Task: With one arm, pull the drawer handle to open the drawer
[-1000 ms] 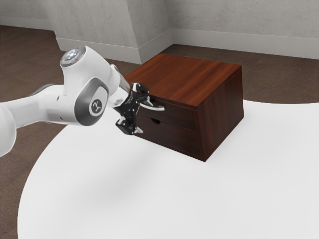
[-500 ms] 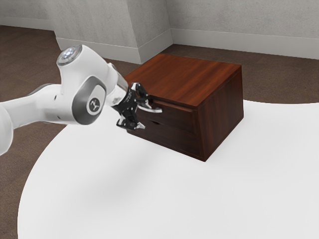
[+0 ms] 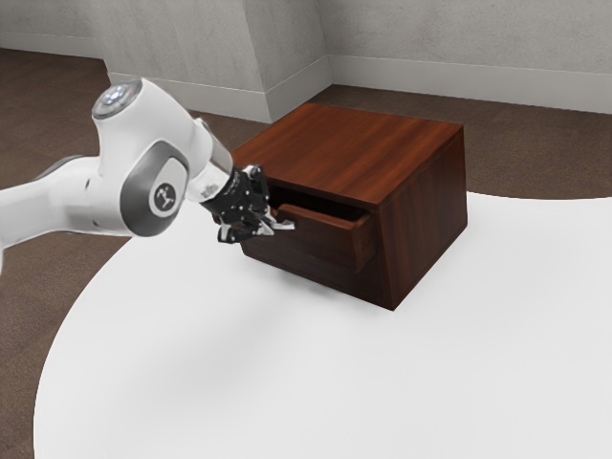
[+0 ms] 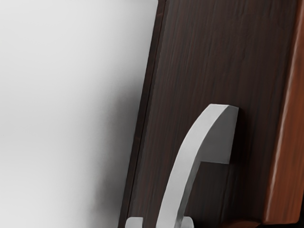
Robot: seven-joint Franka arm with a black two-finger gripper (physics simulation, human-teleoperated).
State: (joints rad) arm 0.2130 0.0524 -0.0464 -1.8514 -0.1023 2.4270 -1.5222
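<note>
A white arm [image 3: 143, 186] is reaching in from the exterior view's left toward a dark wooden cabinet [image 3: 363, 153]; the cabinet is sitting on a big white table [image 3: 335, 382], near the table's far edge. The black claw [image 3: 271, 222] at the end of the arm is pressing up against the front of the cabinet; its two fingers are sitting close together and are pinching the small silver handle [image 3: 286, 227] between them. The handle is sticking out from the front of the top drawer [image 3: 325, 244]. The drawer is standing part way out of the cabinet, and a dark gap is showing behind its front, under the cabinet's top; its front is leaning out toward the arm.

From the hand's own camera, the handle [image 4: 194, 161] is looking like a curved grey bar; it is coming off the dark wood of the drawer [image 4: 213, 57] front and bending down toward the hand. The white table is lying blurred beside the drawer front.

A brown floor [image 3: 57, 105] is showing around the table, and a grey wall [image 3: 172, 38] is standing behind.
</note>
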